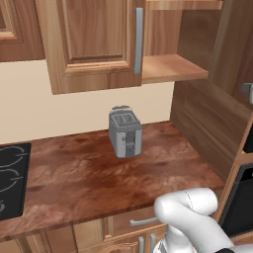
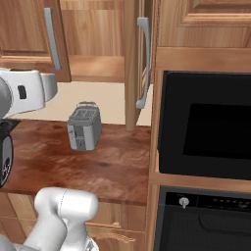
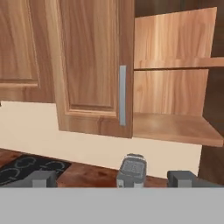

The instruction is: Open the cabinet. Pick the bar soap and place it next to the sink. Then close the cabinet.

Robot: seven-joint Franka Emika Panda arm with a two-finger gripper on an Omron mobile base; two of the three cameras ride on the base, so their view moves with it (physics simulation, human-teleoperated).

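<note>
Straight ahead of the pincer (image 3: 112, 178) and a bit above it hangs the cabinet (image 3: 94, 65) — its left door is shut with the grey bar handle (image 3: 123, 95) facing the fingers, while the right side stands open, showing two bare wooden shelves (image 3: 175, 127). From the right base view that open right door (image 2: 139, 63) sticks out edge-on toward the camera, next to the black oven (image 2: 206, 127). Pincer fingertips (image 3: 43, 178) sit far apart at the bottom of the hand view, so it's wide open with nothing between them. Below and just beyond the pincer sits the grey toaster (image 1: 125, 131) on the brown wooden counter (image 1: 89, 173), and off to its lower left is the black stovetop (image 1: 12, 178). Bar soap — can't tell where it is from these shots.
</note>
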